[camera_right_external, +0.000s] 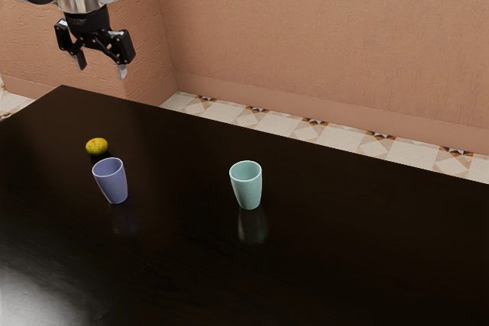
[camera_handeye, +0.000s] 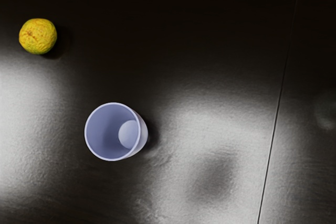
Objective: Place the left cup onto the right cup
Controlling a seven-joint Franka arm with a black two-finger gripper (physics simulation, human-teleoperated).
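A lavender cup (camera_right_external: 111, 179) stands upright on the dark table toward the exterior view's left. A pale teal cup (camera_right_external: 246, 184) stands upright to its right, well apart from it. My gripper (camera_right_external: 101, 66) hangs high above the table near the back wall, above and behind the lavender cup, open with nothing between its fingers. From the wrist camera I look straight down into the lavender cup (camera_handeye: 115, 131), which is empty.
A small yellow-green fruit (camera_right_external: 96, 146) lies just behind the lavender cup, and lies apart from the cup in the wrist view too (camera_handeye: 38, 36). The glossy black table (camera_right_external: 321, 265) stretches wide. Orange walls and a tiled floor lie beyond its back edge.
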